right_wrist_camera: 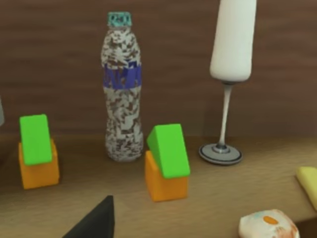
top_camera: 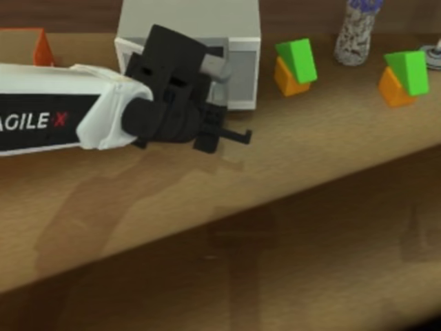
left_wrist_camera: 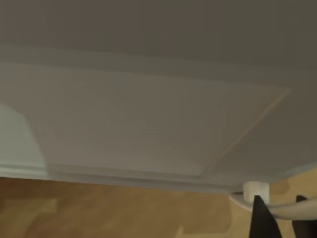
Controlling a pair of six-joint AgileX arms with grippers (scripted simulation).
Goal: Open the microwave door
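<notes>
Up close, the left claw (top_camera: 231, 134) sits just in front of the microwave (top_camera: 189, 27), which stands at the back of the tabletop (top_camera: 289, 179), left of centre in the top view. Its black wrist hides most of the microwave door (top_camera: 238, 76), of which only a grey strip shows beside it. From the left wrist view, 2 dark fingertips (left_wrist_camera: 262, 218) stand slightly apart, straddling a pale handle strip (left_wrist_camera: 277, 210) below the door panel; whether they actually pinch it I cannot tell. To the right stand 2 orange blocks with green tops (top_camera: 296, 65) and a bottle (top_camera: 357, 31). The right claw (right_wrist_camera: 96, 223) shows only as a dark tip, its opening unreadable.
</notes>
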